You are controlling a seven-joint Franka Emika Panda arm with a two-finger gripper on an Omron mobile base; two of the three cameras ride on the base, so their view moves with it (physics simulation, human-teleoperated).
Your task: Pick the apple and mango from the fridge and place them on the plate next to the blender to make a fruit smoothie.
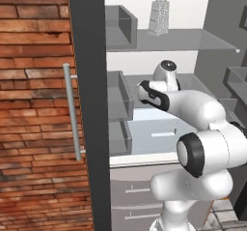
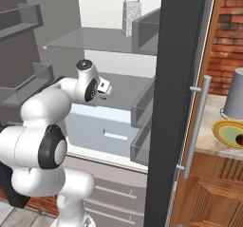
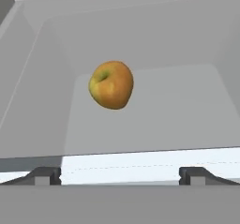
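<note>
Apple (image 3: pixel 111 85), centre-left of hand view: we see stem dimple facing upper left; gripper (image 3: pixel 120 175) fingers spread, empty.

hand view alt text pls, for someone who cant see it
A yellow-orange apple lies alone on a pale fridge shelf, ahead of the open gripper and apart from it. The two dark fingertips stand wide apart at the bottom, holding nothing.
</note>
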